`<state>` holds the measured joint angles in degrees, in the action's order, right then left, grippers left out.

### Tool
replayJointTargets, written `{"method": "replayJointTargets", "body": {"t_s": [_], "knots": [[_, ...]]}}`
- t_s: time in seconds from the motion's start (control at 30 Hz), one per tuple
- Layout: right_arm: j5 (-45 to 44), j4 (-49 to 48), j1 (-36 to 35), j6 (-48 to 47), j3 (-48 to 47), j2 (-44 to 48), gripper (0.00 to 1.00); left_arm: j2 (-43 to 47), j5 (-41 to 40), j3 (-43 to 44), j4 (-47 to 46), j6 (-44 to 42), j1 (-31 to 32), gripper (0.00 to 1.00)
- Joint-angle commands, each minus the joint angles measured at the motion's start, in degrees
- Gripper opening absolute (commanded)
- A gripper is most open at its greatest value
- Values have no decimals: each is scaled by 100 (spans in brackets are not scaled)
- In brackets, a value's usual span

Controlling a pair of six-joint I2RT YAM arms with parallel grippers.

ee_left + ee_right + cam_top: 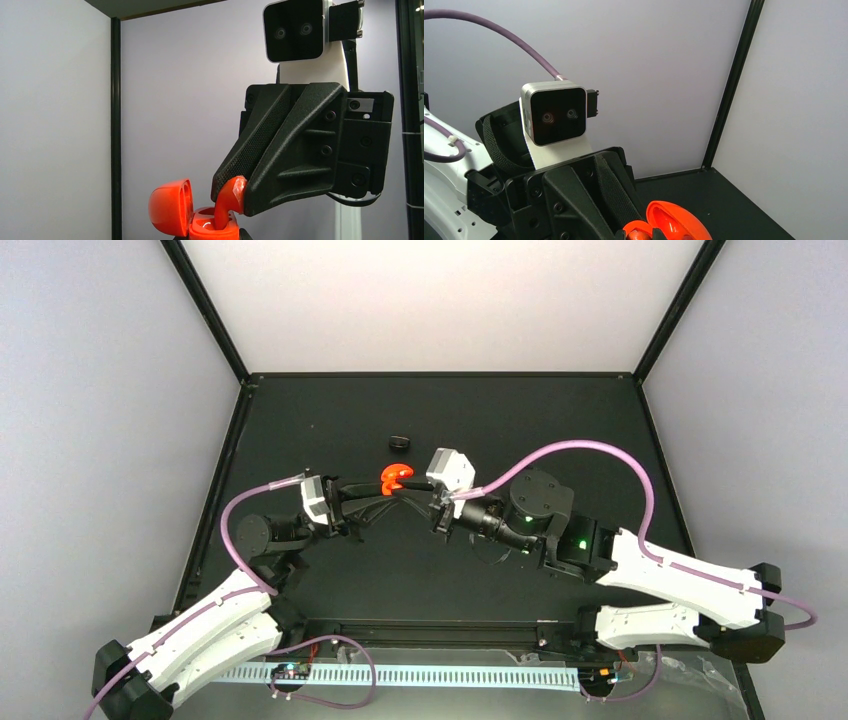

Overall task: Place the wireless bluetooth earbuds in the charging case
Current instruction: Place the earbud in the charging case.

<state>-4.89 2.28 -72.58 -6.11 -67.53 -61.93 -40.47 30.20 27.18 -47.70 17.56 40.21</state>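
Note:
The charging case (392, 477) is red-orange and held up off the table with its lid (170, 207) open to the back. My left gripper (383, 490) is shut on the case base (215, 229); its fingertips barely show at the bottom of the left wrist view. My right gripper (413, 484) is shut on one red-orange earbud (230, 196), whose stem reaches down into a socket of the base. The right wrist view shows the earbud (639, 234) between my own fingertips, beside the lid (681, 222). I see no second earbud.
A small black lump (401, 442) lies on the black table (520, 430) behind the case. White walls and black frame posts enclose the table on the left, back and right. The two grippers meet tip to tip at the table's middle.

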Motion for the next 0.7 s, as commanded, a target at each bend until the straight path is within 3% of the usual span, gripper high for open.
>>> {"method": "replayJointTargets", "body": {"t_s": [0.0, 0.37, 0.67], "knots": [[-60, 347, -19, 84, -303, -199, 9, 57, 153, 91, -116, -71, 62, 2], [-74, 731, -20, 261, -669, -418, 25, 61, 15, -20, -316, 222, 66, 2], [-41, 826, -19, 571, -897, -181, 55, 136, -175, -204, -400, 431, 73, 2]]}}
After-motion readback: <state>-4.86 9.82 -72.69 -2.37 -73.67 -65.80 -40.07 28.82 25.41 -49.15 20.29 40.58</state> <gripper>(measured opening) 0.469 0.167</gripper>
